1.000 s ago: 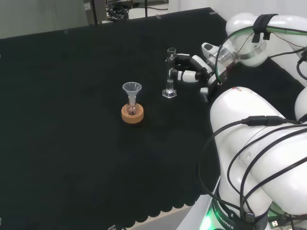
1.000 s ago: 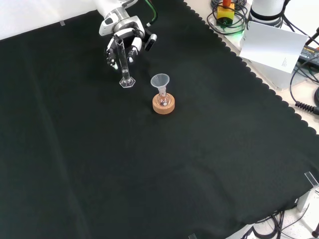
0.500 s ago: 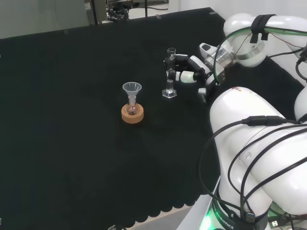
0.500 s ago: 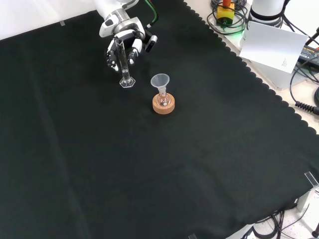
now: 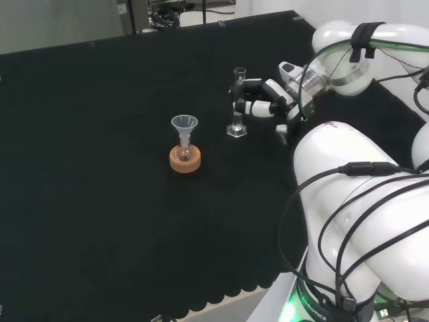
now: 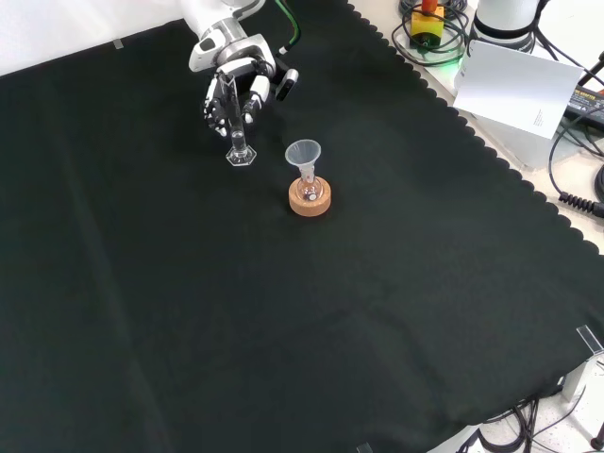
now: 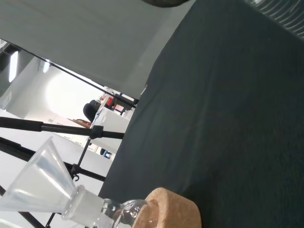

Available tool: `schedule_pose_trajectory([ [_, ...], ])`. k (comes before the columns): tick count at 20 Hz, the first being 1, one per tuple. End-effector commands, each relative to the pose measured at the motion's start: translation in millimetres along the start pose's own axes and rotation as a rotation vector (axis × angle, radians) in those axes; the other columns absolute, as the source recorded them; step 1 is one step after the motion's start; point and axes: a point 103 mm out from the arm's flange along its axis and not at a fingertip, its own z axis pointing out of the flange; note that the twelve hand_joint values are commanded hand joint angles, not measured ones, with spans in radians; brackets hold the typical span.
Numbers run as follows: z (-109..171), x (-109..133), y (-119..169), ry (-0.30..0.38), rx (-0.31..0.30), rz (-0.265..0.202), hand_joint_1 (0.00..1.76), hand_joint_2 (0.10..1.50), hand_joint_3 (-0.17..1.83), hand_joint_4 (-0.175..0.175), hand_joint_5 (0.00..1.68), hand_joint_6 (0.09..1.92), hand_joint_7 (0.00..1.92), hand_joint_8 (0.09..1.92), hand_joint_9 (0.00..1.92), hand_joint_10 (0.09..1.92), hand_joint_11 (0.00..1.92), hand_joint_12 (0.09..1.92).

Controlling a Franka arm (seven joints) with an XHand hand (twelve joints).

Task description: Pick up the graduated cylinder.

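Standing upright on the table (image 6: pixel 396 311), the graduated cylinder (image 5: pixel 237 102) has the hand's (image 5: pixel 271 97) fingers (image 6: pixel 219 106) curled around it. Nearby, a funnel (image 6: pixel 303 154) sits in a flask on a cork ring (image 6: pixel 310 200).

Slim clear glass graduated cylinder (image 5: pixel 236 100) (image 6: pixel 236 127) stands upright on its hexagonal foot, my fingers curled around it.

The bench cloth (image 6: pixel 283 330) is matt black fabric, faintly creased. The cylinder (image 6: pixel 234 127) looks like clear glass, though it could be plastic. The funnel (image 6: pixel 303 153) is clear and smooth, the small flask (image 7: pixel 121 213) under it glossy glass. The stand ring (image 6: pixel 310 198) is rough tan cork. The hand (image 5: pixel 265 97) and arm (image 5: pixel 355 201) wear glossy white plastic shells.
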Motion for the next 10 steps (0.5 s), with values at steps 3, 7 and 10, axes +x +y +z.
schedule_pose_trajectory([
  [3,-2,6,2,-0.084,-0.067,0.02,1.13,1.08,-0.02,-0.031,1.08,0.83,1.06,0.5,1.28,0.2,1.05,0.95],
  [7,-8,13,3,-0.123,-0.075,0.006,1.14,1.07,-0.01,-0.052,1.09,0.83,1.1,0.47,1.34,0.13,1.15,0.88],
  [10,-13,19,3,-0.161,-0.074,-0.006,1.19,1.07,0.0,-0.098,1.07,0.85,1.1,0.62,1.35,0.12,1.17,0.86],
])
